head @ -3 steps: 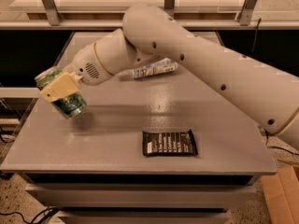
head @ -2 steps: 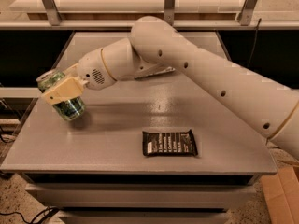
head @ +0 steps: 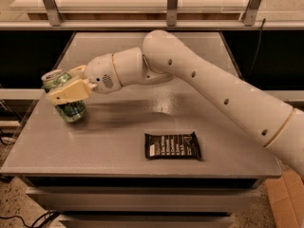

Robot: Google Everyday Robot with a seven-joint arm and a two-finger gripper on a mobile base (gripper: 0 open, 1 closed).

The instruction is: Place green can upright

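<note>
The green can (head: 72, 111) sits between the two fingers of my gripper (head: 59, 87), which are drawn in against its sides so that I have hold of it. One cream finger (head: 71, 90) lies across the front of the can's middle, and the other shows behind it near the silver top rim. The can stands nearly upright, leaning a little with its top away from my wrist. Its base is down at the grey table (head: 109, 137), but I cannot tell whether it touches the surface. The label is a green and white pattern, and I can read no brand or word on it. Back from the gripper, my white arm (head: 213, 87) runs across above the table. Well apart from the gripper, on the wrist side and nearer the table's front edge, a black packet (head: 172, 145) lies flat, with rows of white print that I cannot read. Past the arm, off the table's corner, a cardboard box (head: 285, 198) stands on the floor.
</note>
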